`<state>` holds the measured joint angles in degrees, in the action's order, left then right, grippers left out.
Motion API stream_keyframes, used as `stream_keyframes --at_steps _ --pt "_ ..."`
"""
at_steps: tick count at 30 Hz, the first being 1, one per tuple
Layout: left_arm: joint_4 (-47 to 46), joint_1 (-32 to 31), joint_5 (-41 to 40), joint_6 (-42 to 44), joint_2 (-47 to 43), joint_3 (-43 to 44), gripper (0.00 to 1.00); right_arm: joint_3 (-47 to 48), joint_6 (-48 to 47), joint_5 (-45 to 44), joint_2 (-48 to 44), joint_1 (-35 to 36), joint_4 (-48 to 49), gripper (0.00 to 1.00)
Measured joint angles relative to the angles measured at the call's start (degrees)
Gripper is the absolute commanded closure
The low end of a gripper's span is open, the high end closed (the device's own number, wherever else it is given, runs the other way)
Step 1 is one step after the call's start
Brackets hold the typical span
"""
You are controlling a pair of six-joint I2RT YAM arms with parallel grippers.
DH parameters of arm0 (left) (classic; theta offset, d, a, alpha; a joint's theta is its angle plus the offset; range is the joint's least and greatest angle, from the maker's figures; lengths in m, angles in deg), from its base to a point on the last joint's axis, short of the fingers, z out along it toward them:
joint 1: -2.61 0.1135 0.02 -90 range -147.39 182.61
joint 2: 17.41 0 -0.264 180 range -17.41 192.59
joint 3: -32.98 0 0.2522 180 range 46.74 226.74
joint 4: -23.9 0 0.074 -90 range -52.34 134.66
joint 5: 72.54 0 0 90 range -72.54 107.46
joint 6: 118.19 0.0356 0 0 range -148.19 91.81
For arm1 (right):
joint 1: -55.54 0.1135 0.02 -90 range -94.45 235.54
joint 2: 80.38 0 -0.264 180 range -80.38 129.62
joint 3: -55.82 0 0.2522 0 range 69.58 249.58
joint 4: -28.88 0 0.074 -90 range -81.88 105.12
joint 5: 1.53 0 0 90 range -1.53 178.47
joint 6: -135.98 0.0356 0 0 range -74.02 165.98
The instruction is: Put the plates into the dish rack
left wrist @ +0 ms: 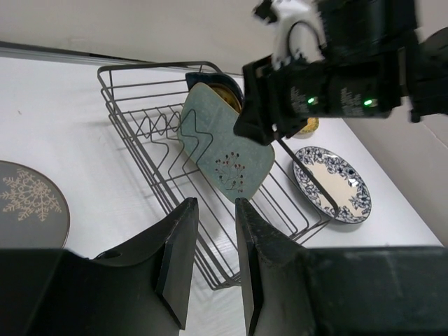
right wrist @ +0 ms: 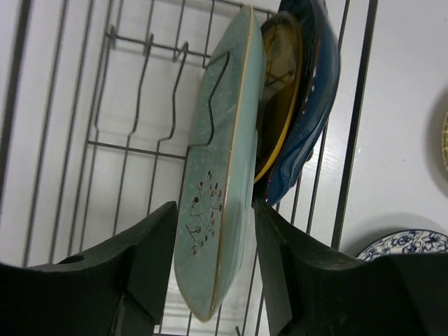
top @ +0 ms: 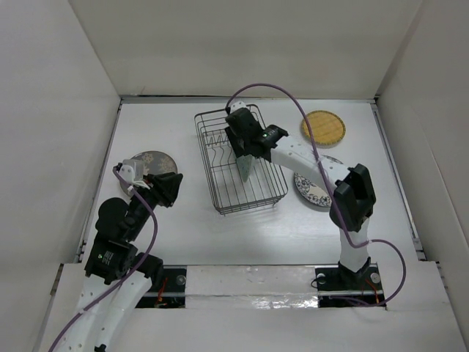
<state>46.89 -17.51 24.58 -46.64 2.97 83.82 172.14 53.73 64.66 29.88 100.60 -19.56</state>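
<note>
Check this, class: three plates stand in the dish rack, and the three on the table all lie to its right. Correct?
Not all. The grey floral plate lies left of the dish rack; only the yellow plate and the patterned plate lie to its right. The rest holds. The top external view shows it.
</note>
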Motion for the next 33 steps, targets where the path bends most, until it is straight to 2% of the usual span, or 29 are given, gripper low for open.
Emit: stream_keyframes --at_steps 3,5,6,7,9,16,27,33 --pt "0.0 0.0 0.0 0.0 -0.8 0.0 0.75 1.8 -0.1 -1.2 4.0 0.0 -2.9 0.56" --pt "0.0 0.0 0.0 0.1 -1.1 0.0 0.75 3.4 -0.4 -2.9 6.4 -0.1 -5.1 0.65" --pt "0.0 0.0 0.0 0.1 -1.3 0.0 0.75 4.4 -0.5 -3.6 7.4 -0.1 -6.1 0.71" --pt "0.0 0.0 0.1 0.2 -1.4 0.0 0.75 5.4 -0.6 -4.5 8.4 -0.3 -7.1 0.87" --pt "0.0 0.0 0.2 0.2 -1.7 0.0 0.75 6.7 -0.3 -6.3 9.6 -0.5 -7.9 1.0" --pt "0.1 -0.1 0.3 0.2 -2.2 0.0 0.75 5.9 -0.9 -11.1 9.3 0.6 -7.7 1.0" --pt "0.1 -0.1 0.4 0.2 -2.2 0.0 0.75 -7.3 -2.3 -24.7 4.4 5.7 6.1 1.0" --pt "0.0 -0.1 0.4 0.2 -2.2 0.0 0.75 -7.7 -3.8 -27.4 4.5 5.7 11.3 1.0"
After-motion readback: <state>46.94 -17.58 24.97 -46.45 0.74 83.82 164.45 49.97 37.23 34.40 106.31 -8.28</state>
